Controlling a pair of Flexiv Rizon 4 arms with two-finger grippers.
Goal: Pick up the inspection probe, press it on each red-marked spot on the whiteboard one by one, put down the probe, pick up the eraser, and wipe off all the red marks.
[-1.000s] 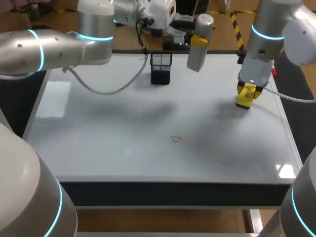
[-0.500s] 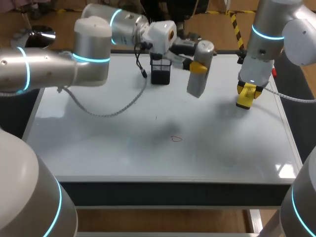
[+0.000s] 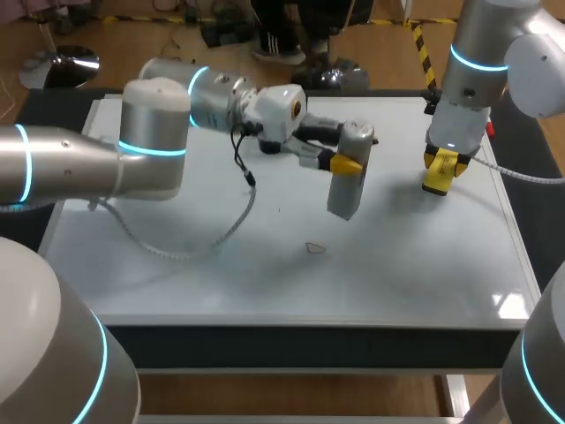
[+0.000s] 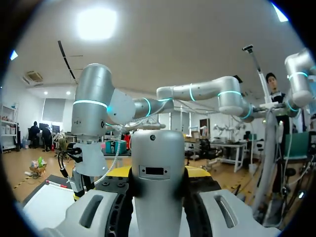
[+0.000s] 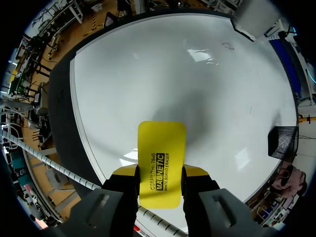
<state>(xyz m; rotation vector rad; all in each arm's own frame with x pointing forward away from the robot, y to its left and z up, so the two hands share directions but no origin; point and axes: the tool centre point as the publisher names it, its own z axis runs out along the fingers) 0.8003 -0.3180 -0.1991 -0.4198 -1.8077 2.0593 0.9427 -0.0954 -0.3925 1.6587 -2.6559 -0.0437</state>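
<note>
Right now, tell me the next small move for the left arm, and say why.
Likely lower the left end effector, easing it toward the near edge of the whiteboard, until the inspection probe meets the red mark. The probe is clamped in it, hanging tilted above the board, its lower end short of the mark. The right end effector holds the eraser off to the side.

Black lettering in three lines on the yellow eraser (image 5: 161,148), largest line in the middle; top line seemingly outlined, hard to read
</note>
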